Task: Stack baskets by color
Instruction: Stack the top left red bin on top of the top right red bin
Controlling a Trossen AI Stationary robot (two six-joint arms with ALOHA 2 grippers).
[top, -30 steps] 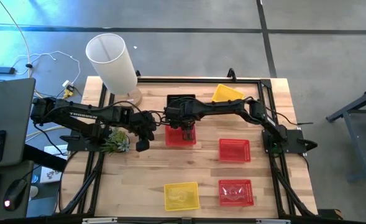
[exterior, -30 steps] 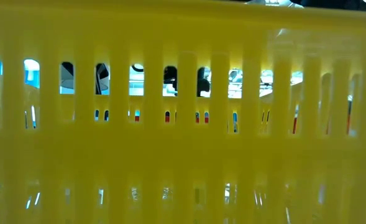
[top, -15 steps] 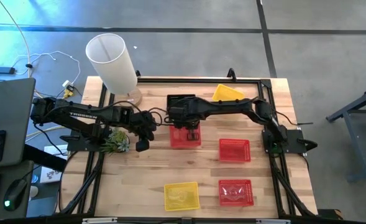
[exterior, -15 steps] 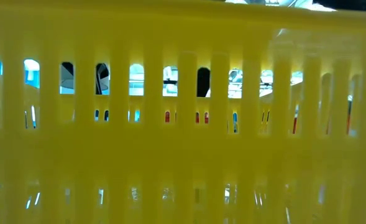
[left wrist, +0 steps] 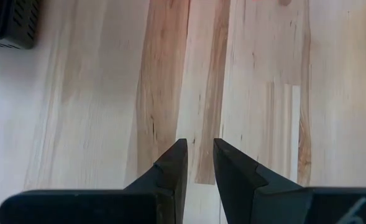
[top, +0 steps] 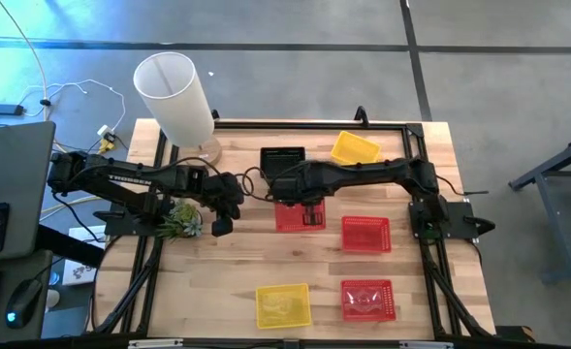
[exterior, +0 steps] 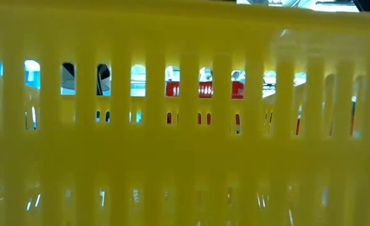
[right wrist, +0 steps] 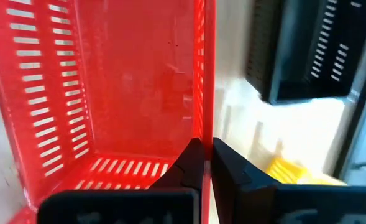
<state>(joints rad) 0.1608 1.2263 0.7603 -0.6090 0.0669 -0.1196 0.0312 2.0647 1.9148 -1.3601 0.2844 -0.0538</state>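
My right gripper (top: 304,201) is shut on a red basket (top: 300,216) at mid-table, just near of a black basket (top: 282,158). Through the slots in the low view, the held red basket (exterior: 200,89) shows above the table top. A yellow basket (top: 355,147) rests at the far right. Two more red baskets (top: 365,234) (top: 367,300) and a yellow basket (top: 283,305) lie flat toward the near edge. My left gripper (top: 221,223) hovers open over bare wood (left wrist: 199,149) left of centre, with nothing between its fingers. My right gripper has the red basket by its far wall (right wrist: 199,127), the one facing the black basket. One finger is inside the basket and one outside. The fingers come from above, pointing steeply down. The basket hangs below them, clear of the table.
A tall white cylinder lamp (top: 175,97) stands at the far left corner, with a small green plant (top: 180,221) by the left arm. The near yellow basket's slotted wall (exterior: 185,157) fills the low view. A black frame rail (top: 411,155) runs round the table.
My right gripper has risen and gone toward the table's right edge, taking the red basket with it. The basket has come up off the table and now shows higher through the slots in the low view.
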